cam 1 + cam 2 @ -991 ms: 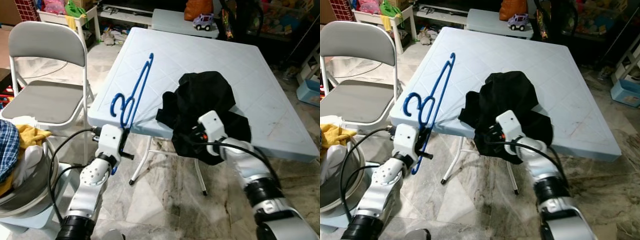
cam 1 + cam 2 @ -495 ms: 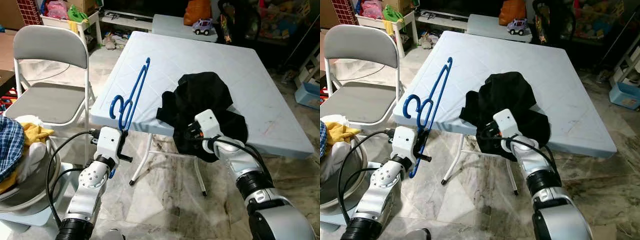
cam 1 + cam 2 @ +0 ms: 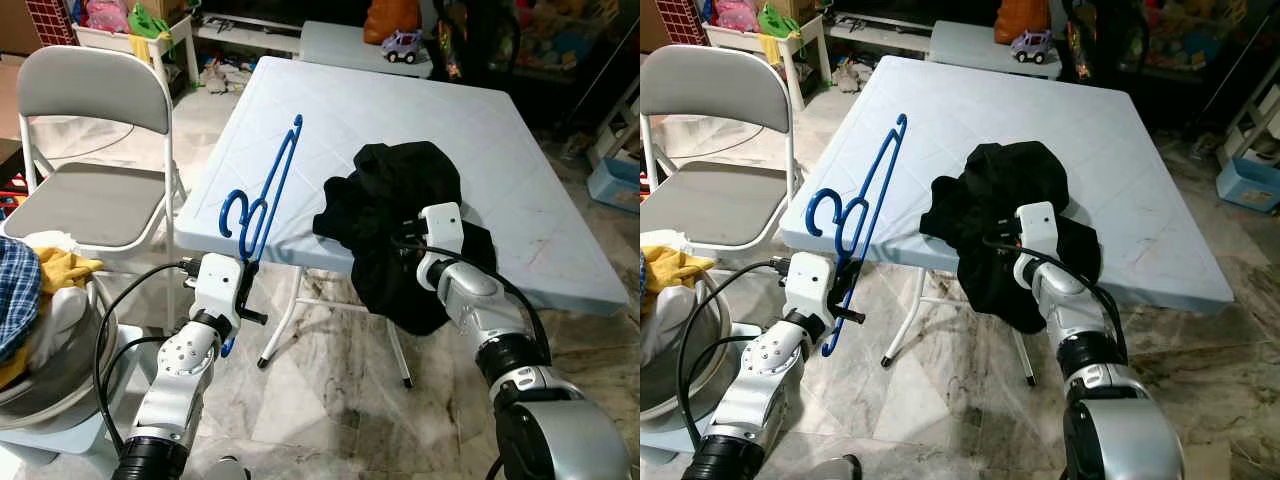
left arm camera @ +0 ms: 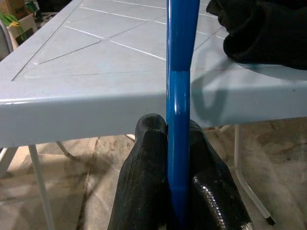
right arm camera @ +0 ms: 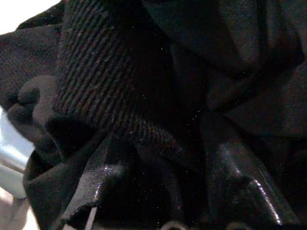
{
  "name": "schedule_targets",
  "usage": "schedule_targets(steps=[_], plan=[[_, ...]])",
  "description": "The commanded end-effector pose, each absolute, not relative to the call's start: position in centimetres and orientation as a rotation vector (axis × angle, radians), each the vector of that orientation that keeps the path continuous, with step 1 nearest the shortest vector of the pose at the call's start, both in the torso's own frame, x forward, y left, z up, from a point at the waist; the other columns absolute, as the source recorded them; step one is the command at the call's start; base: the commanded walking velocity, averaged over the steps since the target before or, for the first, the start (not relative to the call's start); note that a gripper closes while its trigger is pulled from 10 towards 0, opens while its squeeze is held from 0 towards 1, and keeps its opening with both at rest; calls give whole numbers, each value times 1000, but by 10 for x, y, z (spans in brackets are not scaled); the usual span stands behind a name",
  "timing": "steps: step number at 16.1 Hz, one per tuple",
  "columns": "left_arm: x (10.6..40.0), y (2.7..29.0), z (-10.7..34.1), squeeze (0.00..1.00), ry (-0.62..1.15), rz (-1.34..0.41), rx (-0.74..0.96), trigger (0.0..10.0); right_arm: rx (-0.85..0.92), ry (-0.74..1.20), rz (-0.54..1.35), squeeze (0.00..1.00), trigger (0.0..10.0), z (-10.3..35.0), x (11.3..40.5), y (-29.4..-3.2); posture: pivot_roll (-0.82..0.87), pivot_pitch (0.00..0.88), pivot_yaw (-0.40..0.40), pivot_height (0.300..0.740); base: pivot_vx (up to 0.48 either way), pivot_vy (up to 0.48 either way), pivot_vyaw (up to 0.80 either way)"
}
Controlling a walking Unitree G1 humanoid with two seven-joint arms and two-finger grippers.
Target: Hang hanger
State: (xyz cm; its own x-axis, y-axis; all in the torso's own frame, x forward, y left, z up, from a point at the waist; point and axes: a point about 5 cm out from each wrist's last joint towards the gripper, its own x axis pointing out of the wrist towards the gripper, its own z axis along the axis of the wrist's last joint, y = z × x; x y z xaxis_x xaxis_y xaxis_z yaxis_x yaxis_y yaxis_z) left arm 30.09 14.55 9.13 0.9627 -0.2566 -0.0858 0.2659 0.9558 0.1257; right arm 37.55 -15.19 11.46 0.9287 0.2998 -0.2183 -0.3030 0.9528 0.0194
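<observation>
Nearest the robot, the left claw (image 4: 177,191) sits just below the near edge of the pale blue square plastic surface (image 3: 520,150), its 2 black fingers (image 4: 146,182) pressed tight on the lower bar of the blue plastic clothes hanger (image 3: 262,195). The hanger's long axis runs from the claw up and away over the near left corner of the surface, tilted slightly to the robot's right; its curled hook lies near the surface edge and its far tip points toward the far side.

The right claw (image 5: 158,191) is buried in the crumpled black fabric garment (image 3: 400,210); whether its fingers are parted or closed, I cannot tell. The garment lies on the surface and drapes over its near edge.

To the left stands a grey metal folding chair (image 3: 90,130). Beyond the far edge sits a small toy car (image 3: 405,44).
</observation>
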Motion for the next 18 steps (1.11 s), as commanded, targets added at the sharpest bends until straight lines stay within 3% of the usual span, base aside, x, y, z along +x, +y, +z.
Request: schedule_targets(steps=[1,7,8,10,14,18], plan=[[301,142,96,0,53,-277,140,10000,-14,220,271,0,0,118,378,-159,270,96,-120,740,0,0,0],[299,143,95,0,63,-267,142,10000,14,207,141,0,0,142,396,-155,277,108,-126,740,0,0,0],[299,144,95,0,65,-264,142,10000,15,148,96,0,0,159,403,-157,278,109,-128,740,0,0,0],[297,145,94,0,67,-255,144,10000,181,-118,-17,0,0,225,418,-168,286,115,-131,740,0,0,0],[296,145,95,0,67,-251,150,10000,410,-349,-174,0,0,301,421,-198,296,119,-132,740,0,0,0],[294,148,94,0,61,-228,153,10000,474,-562,-155,0,0,361,413,-208,318,117,-149,740,0,0,0]])
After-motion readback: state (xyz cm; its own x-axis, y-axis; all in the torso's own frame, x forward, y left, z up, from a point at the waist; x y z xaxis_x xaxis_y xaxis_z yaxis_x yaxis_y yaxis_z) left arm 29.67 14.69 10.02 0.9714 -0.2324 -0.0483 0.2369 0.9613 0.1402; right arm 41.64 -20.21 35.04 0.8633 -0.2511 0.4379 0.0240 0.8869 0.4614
